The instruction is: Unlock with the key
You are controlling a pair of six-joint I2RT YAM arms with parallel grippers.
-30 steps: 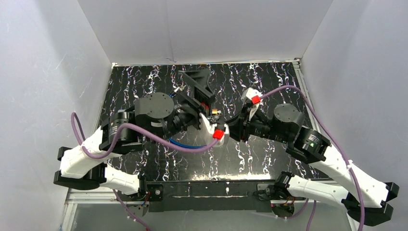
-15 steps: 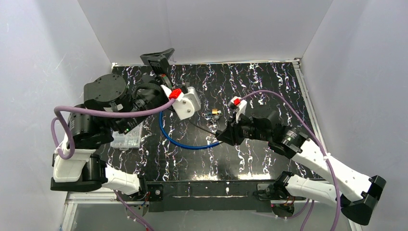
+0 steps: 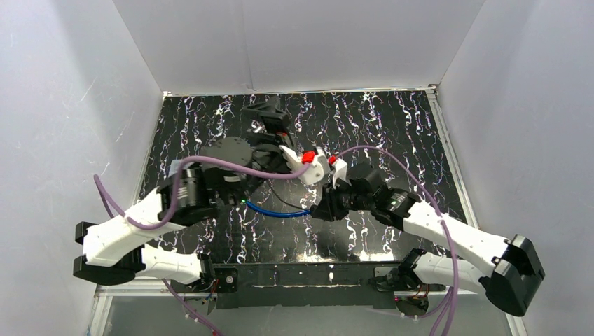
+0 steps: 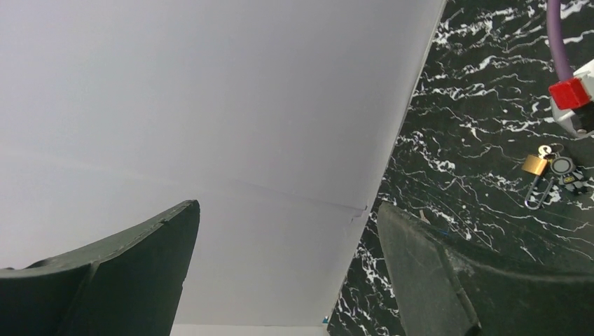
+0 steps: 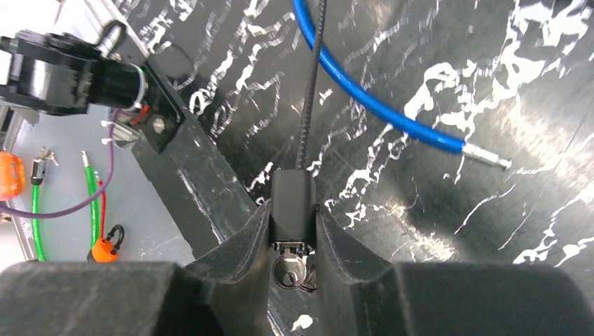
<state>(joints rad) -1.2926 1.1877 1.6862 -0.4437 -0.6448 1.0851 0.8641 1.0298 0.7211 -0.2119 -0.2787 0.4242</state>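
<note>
We note right pincer (image 5: 293, 211) pinching braided cord's black end; left pincer (image 4: 286, 206) spread, empty. Key bunch (image 4: 550, 171) on counter (image 4: 490, 84), ungrasped; insertion, turning remain.

Bright, even light is bouncing off the white walls (image 3: 294, 42); glare is smearing across the glossy table (image 5: 539, 133), and the near fingers (image 5: 84, 301) are blurring softly.
</note>
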